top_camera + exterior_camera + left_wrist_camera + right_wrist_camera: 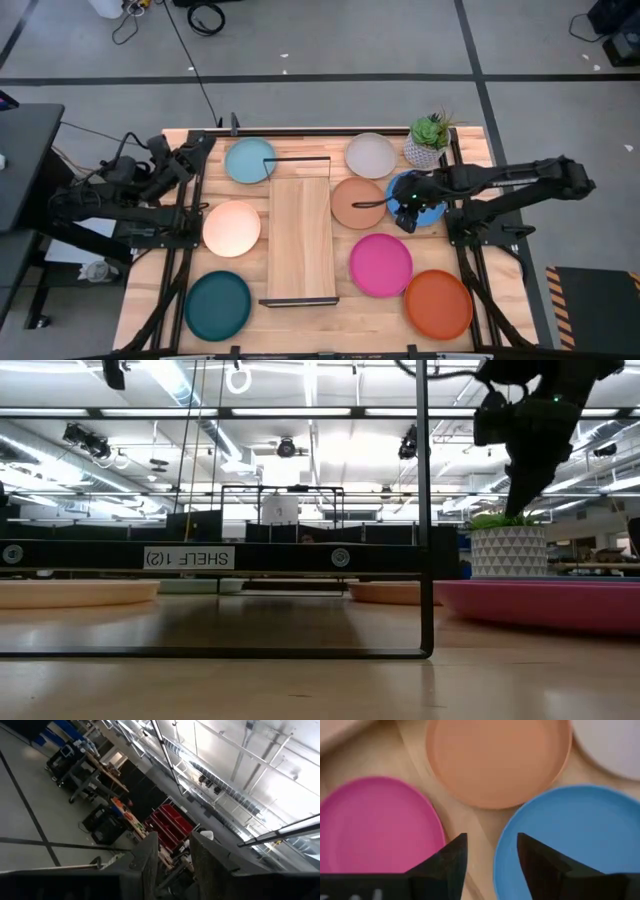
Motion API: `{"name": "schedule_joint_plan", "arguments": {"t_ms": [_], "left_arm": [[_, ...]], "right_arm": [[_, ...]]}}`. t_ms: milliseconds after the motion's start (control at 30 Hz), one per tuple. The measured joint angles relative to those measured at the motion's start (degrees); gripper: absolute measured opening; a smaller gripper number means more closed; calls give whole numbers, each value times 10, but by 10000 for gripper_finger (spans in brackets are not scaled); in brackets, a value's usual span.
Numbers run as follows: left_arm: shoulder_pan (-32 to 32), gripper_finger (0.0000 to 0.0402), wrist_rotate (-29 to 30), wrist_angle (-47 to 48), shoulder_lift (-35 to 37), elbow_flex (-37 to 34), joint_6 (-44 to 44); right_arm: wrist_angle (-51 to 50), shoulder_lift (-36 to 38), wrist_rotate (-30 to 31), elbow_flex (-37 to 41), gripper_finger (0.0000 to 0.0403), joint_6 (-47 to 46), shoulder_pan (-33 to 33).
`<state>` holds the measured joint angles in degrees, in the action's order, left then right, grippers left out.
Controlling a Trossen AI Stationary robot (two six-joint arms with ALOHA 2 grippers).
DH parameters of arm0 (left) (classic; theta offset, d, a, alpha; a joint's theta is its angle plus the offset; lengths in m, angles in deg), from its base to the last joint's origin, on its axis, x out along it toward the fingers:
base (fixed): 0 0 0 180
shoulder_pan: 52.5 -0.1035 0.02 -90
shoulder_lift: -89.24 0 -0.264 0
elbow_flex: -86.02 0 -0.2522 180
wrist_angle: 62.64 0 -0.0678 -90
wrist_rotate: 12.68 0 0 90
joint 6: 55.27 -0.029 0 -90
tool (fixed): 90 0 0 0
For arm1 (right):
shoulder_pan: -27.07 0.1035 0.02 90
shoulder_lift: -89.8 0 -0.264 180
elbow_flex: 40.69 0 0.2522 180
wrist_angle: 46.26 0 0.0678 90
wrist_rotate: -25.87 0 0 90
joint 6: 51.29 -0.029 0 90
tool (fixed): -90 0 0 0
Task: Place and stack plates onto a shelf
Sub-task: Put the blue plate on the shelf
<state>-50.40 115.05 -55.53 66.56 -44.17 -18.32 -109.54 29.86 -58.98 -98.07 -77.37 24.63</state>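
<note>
Eight plates lie flat on the tabletop around the shelf (300, 240), a pale board in a black wire frame. They are light blue (249, 160), grey-white (371, 155), tan (357, 203), blue (428, 208), peach (232, 228), magenta (380, 264), orange (438, 303) and dark teal (218, 305). My right gripper (405, 212) hovers open above the blue plate's rim (507, 840), pointing down. One finger is over the blue plate and the other over the bare wood beside the magenta plate (375, 825). The low view shows the right gripper (530, 455) raised well above the table. My left gripper (188, 160) waits high over the table's far left corner.
A small potted plant (430, 140) stands at the far right, next to the grey-white and blue plates. The shelf's wire frame (425, 510) rises at both ends of the board. The arms' black bases flank the table's left and right edges.
</note>
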Motion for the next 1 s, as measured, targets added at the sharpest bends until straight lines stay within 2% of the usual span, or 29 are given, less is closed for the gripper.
{"name": "schedule_joint_plan", "arguments": {"t_ms": [200, 333, 500, 600, 800, 1000], "left_arm": [[0, 121, -17, 0, -2, 0, 10], [0, 121, -17, 1, -2, 0, 10], [0, 121, -16, 2, -2, 0, -1], [0, 121, -16, 2, -2, 0, -1], [0, 121, -16, 10, -2, 0, -2], [0, 121, -16, 10, -2, 0, -2]], "right_arm": [[-84, -29, -2, 0, 189, -121, -24], [-126, -26, -24, 0, 181, -137, -58], [-116, -28, -47, 1, 174, -85, -77], [-71, -28, -45, 6, 174, -29, -66], [10, -32, -5, 30, 174, 101, -21], [24, -56, 19, 60, 174, 106, -4]]}}
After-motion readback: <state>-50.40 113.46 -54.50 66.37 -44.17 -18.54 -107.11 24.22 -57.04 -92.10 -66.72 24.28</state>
